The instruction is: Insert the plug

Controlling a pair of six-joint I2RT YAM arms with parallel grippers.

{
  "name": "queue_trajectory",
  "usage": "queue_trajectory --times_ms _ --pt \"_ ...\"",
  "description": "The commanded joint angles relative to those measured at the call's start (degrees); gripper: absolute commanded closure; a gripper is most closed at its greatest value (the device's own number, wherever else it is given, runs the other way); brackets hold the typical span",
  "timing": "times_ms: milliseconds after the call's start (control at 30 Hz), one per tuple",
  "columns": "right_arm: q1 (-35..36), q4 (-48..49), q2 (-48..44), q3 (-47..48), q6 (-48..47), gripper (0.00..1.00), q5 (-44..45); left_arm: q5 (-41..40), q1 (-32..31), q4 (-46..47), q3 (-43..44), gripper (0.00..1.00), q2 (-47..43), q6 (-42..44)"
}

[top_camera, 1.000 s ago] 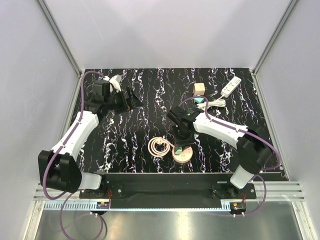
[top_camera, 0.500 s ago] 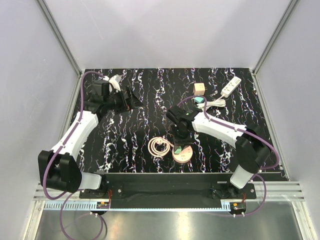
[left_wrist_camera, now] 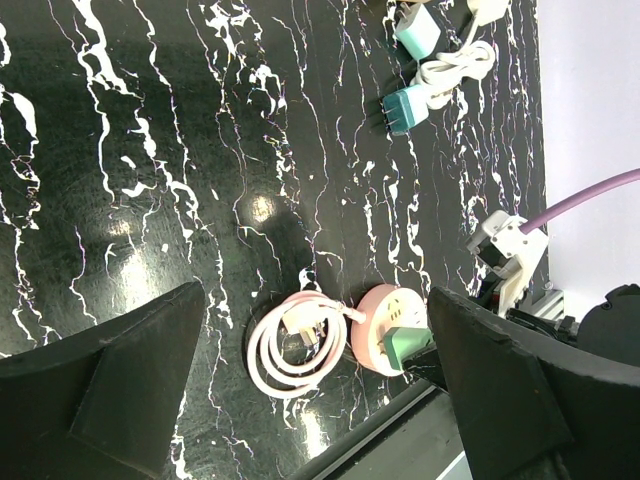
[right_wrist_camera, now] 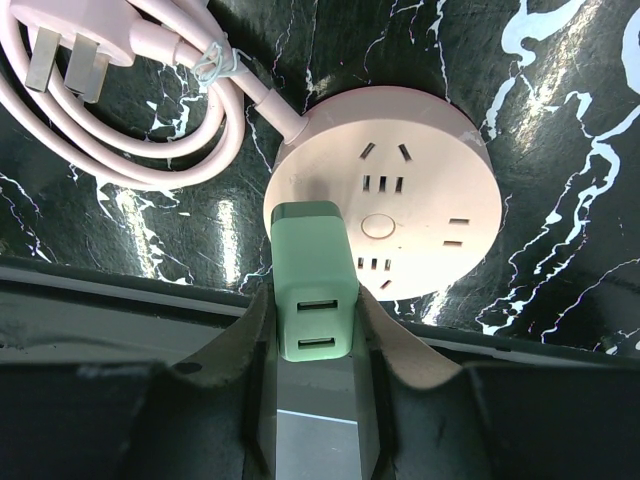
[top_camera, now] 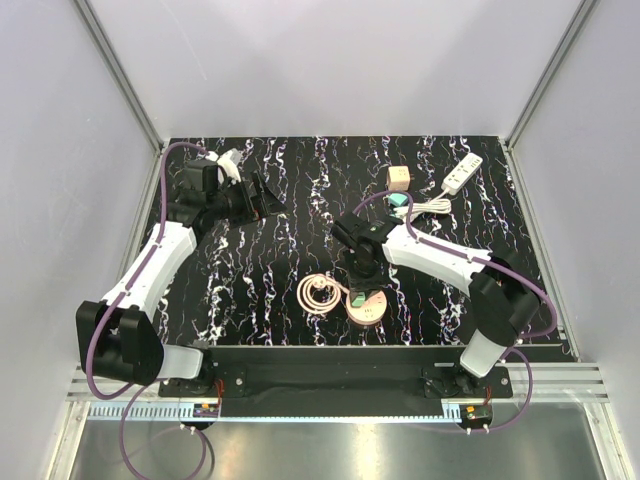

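**Right gripper (right_wrist_camera: 313,322) parked at the socket with the green USB charger (right_wrist_camera: 312,262)**

Its jaws are closed tight on the charger's sides. The USB ports face the wrist camera, and the charger's nose sits over the rim of the round pink socket (right_wrist_camera: 410,190), which lies near the front edge of the table (left_wrist_camera: 150,150).

From overhead, the only change we can spot over the last second is a tiny creep. The right arm's wrist and elbow have slid a touch toward the left arm's side, while the charger has stayed at the socket and the grip hasn't let up. So we reckon the carrying part is done and this is the fine lining-up or pressing-in bit.

We can't tell whether the prongs are actually in any slots, because the charger body hides them. The slot groups we can see are all still free.

The socket's own pink cord (right_wrist_camera: 150,140) lies coiled just beside it, clear of the charger. Left gripper (left_wrist_camera: 316,295) hangs wide open with nothing in it, well apart over the far side of the table.

If it's seated, we'd say letting go is all that's left. If not, it needs a straight push down.
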Motion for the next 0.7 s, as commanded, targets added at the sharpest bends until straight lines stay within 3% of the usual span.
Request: queue_trajectory --times_ms 0,667 --pt "0.43 -1.55 -0.18 -0.53 0.22 1.0 4.65 1.77 0.35 2.81 -0.29 0.01 -1.36 -0.58" --pt "9.13 -3.49 8.08 2.46 6.72 1.0 11.67 -0.52 1.85 3.07 -0.99 0.01 -2.06 -1.72"
